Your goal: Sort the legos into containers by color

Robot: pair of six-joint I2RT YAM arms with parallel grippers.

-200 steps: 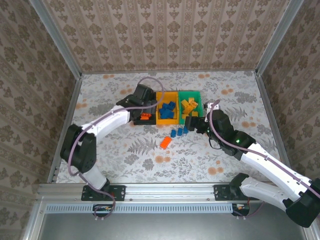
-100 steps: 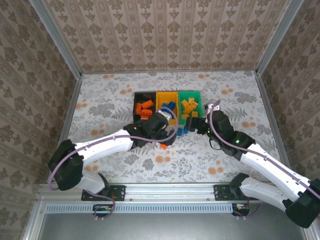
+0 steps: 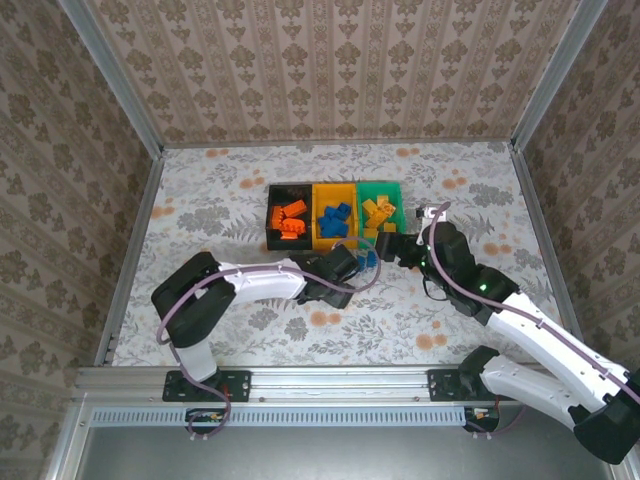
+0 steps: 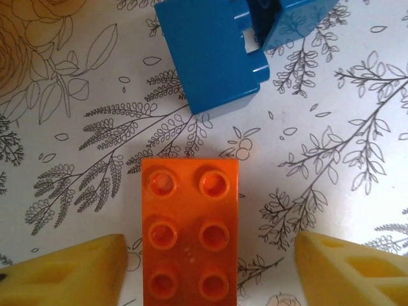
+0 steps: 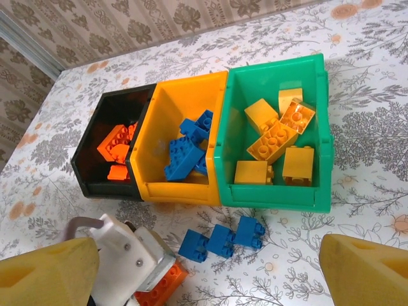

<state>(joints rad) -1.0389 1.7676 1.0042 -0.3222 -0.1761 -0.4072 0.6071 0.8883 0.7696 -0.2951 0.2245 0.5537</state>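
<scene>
The left hand (image 4: 210,268) hangs low over the tabletop (image 4: 338,159) with its two yellow fingers (image 4: 70,271) spread. A red-orange brick (image 4: 189,236) lies flat and studs-up between them. A narrow gap shows on the brick's left side and a wider one on its right, so neither finger touches it. Just ahead of this hand, past the far end of the orange brick, a blue brick (image 4: 210,54) lies on the tabletop, with a second blue brick (image 4: 293,19) touching its far right corner.

The right hand (image 5: 204,271) is held higher, its fingers spread wide with nothing between them. Ahead of it the three containers stand side by side, walls touching: the black bin (image 5: 86,172) at its far left holds red-orange bricks (image 5: 115,143), the yellow-orange bin (image 5: 172,191) in the middle holds blue bricks (image 5: 185,153), and the green bin (image 5: 274,194) on the right holds yellow-orange bricks (image 5: 274,137). Between this hand and the bins, three loose blue bricks (image 5: 222,239) sit in a short row on the tabletop, just in front of the green bin's near wall.

From above, the two hands are near each other in front of the bins, the left hand (image 3: 345,272) covering its brick and the right hand (image 3: 392,243) beside the green bin's near corner.
</scene>
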